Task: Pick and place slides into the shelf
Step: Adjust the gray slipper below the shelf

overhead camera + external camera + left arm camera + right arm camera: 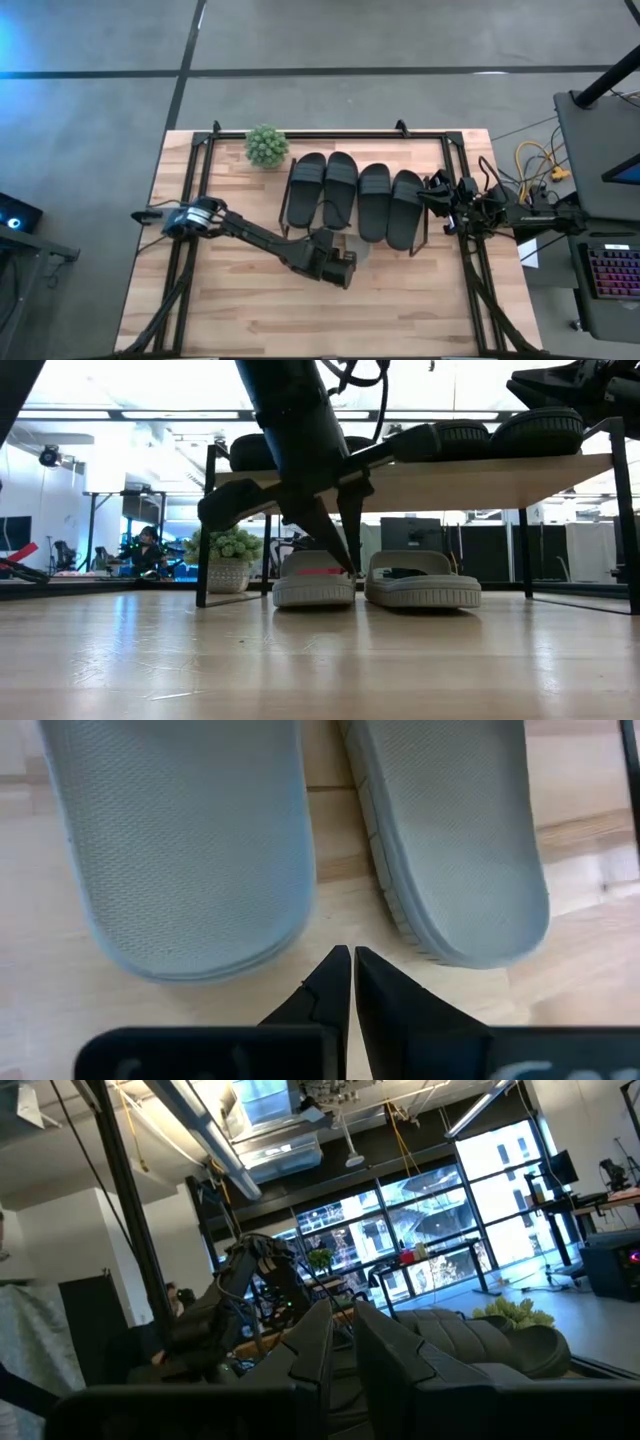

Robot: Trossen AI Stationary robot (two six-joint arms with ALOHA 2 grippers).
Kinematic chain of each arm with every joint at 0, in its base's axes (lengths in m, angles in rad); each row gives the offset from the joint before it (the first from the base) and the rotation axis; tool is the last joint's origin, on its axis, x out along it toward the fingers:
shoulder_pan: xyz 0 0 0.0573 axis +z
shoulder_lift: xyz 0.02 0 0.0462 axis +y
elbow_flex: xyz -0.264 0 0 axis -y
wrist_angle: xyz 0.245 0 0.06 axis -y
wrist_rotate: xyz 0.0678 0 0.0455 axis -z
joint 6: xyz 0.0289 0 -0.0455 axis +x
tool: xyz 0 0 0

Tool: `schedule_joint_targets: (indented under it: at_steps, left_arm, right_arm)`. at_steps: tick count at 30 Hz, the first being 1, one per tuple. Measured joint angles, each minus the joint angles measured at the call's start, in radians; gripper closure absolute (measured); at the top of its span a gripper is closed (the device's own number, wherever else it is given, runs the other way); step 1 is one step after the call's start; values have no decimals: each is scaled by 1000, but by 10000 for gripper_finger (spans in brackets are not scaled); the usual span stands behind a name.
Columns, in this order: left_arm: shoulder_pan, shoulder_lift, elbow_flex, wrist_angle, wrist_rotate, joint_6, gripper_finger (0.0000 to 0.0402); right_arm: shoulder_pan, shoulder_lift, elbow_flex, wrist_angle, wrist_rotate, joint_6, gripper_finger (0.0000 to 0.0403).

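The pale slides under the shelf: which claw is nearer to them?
Left. The left claw is shut right at the pale slides' heels; the right claw waits by the shelf's end.

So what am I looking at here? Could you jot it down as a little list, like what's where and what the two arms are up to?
top of shelf: four black slides in a row
under the shelf: two grey slides side by side on the table
left gripper: low at the heels of the grey pair, jaws shut, holding nothing
right gripper: up at the right end of the shelf beside the black row, jaws nearly together
plant: small green one at the shelf's back left corner
left to do: looks like nothing, all six slides are on or under the shelf
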Motion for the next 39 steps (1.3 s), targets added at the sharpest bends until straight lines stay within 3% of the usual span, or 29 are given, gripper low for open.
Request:
schedule_joint_targets:
  at_steps: [16,33,39]
  left_arm:
    - [-21,0,-32,-61,16,-8,398]
    - [-46,0,-35,-163,-53,-10,398]
    - [-62,-5,-31,-224,-67,-82,398]
  right_arm:
    - [0,0,0,0,0,0,364]
    - [0,0,0,0,0,0,364]
    - [0,0,0,0,0,0,364]
